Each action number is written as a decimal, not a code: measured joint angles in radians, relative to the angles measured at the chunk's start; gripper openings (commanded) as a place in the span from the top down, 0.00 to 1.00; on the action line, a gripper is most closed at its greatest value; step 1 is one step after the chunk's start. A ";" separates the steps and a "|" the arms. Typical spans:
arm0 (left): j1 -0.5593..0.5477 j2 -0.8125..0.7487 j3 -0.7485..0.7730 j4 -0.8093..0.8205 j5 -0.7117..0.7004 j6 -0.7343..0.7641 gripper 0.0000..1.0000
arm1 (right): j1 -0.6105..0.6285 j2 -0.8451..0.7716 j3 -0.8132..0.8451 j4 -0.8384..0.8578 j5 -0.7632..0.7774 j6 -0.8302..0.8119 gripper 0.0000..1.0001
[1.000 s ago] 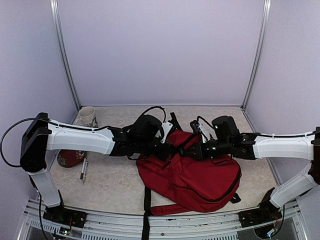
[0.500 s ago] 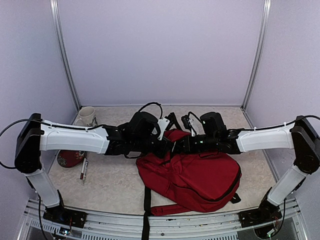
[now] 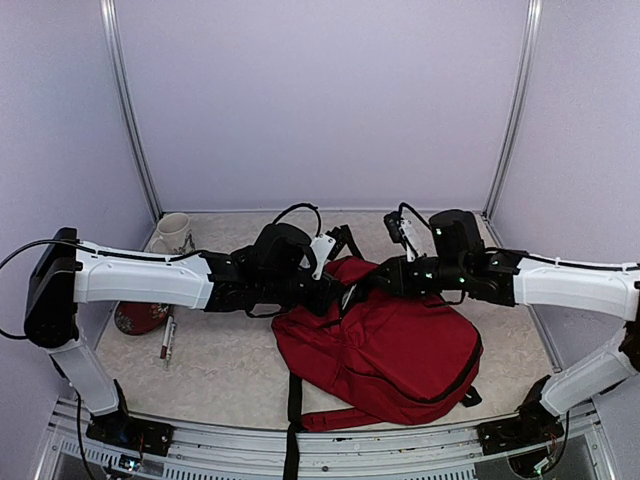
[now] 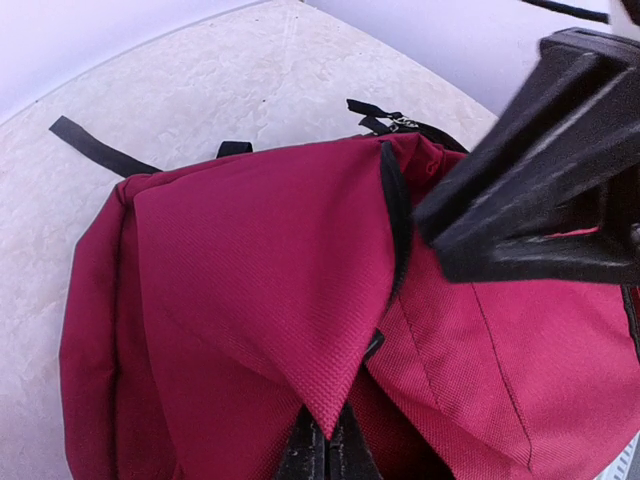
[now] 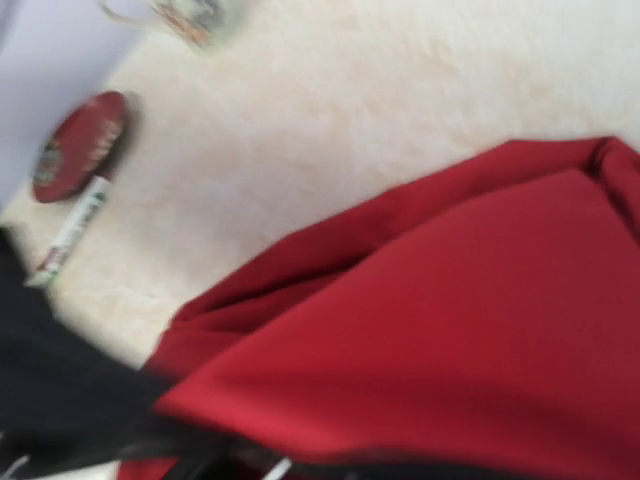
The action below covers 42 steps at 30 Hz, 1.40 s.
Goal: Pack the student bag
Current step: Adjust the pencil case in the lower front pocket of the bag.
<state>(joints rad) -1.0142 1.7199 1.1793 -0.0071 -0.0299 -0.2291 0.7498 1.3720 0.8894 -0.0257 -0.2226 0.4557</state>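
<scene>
L hand (image 3: pixel 337 296): clenched on a flap of the student bag (image 3: pixel 390 350), fabric pinched at the tips | R hand (image 3: pixel 368 283): at bag's top edge, opposite L hand, grip can't tell (view blurred) | bag: lies on table (image 3: pixel 230 370), centre-right

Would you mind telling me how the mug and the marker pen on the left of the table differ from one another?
The mug stands upright near the far left corner; the marker pen lies flat, nearer the front edge. The mug is squat and rounded with a handle; the marker pen is a slim stick. Both are pale, rest on the table left of the student bag, and are outside it.
</scene>
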 measured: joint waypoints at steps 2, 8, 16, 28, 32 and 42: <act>0.000 0.000 0.000 0.000 0.001 0.000 1.00 | 0.000 -0.082 -0.059 0.009 0.000 -0.008 0.92; 0.000 0.000 0.000 0.001 0.005 -0.002 1.00 | 0.001 -0.027 -0.144 0.005 -0.001 0.003 0.95; 0.001 0.000 0.000 0.000 0.005 -0.004 1.00 | 0.001 0.186 -0.025 0.129 -0.040 -0.009 0.94; 0.004 -0.055 -0.027 -0.028 -0.047 -0.010 0.05 | 0.002 0.262 0.086 0.076 -0.012 -0.071 0.81; 0.008 -0.115 -0.040 -0.074 -0.110 -0.035 0.01 | 0.002 0.112 0.084 -0.043 0.024 -0.127 0.75; 0.250 -0.256 -0.175 -0.497 -0.258 -0.351 0.01 | -0.041 -0.185 0.031 -0.226 0.010 -0.255 0.70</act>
<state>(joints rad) -0.7643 1.4639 1.0039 -0.5037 -0.2882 -0.5800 0.7086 1.1870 0.9199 -0.2516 -0.2123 0.2008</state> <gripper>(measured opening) 0.988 0.296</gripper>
